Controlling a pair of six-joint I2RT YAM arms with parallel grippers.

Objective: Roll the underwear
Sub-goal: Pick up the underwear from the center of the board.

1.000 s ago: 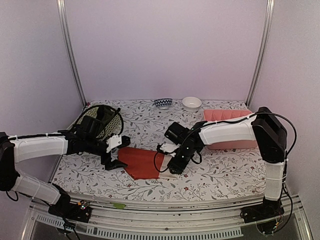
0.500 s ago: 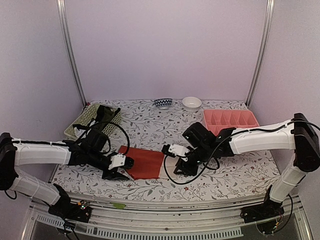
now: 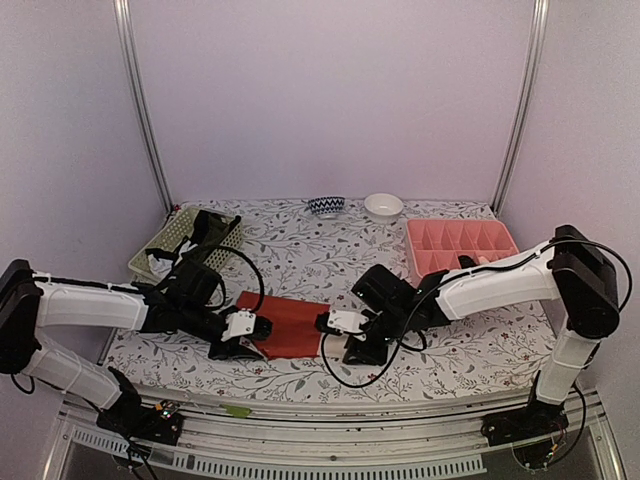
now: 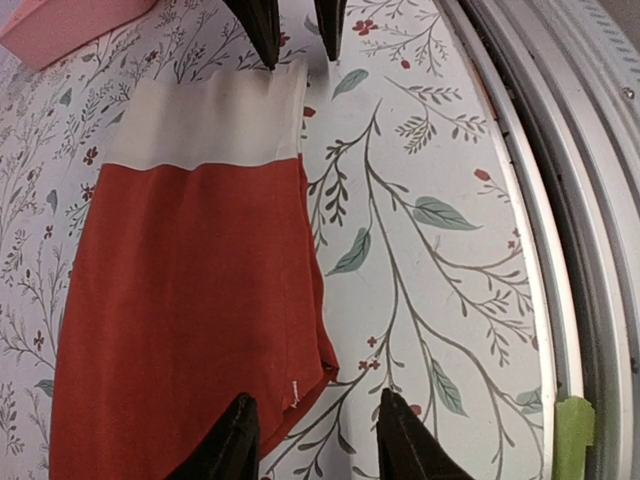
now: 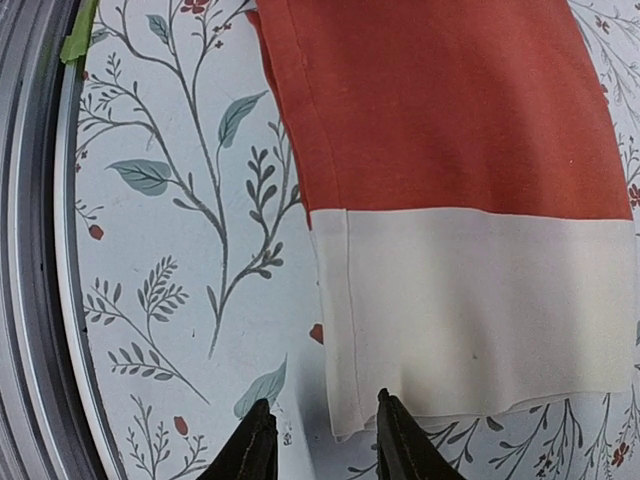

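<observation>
Basket (image 3: 165,243) holds black underwear (image 3: 207,228) — red-orange underwear (image 3: 290,322) outside.

Top view: fixed, high, behind the arm bases, facing forward and down. It is far off and takes in the whole desk (image 3: 300,250), both arms and the back wall.

Left wrist view: very near, low over the desk. It looks past the left end effector (image 4: 312,430) along the underwear (image 4: 190,300) to its cream end, with the front rail (image 4: 570,200) on the right.

Right wrist view: very near, looking past the right end effector (image 5: 318,440) from the cream end, rail on the left.

The wrist views face each other. They share the underwear, rail and green tape (image 4: 577,422). The top view covers all of these.
</observation>
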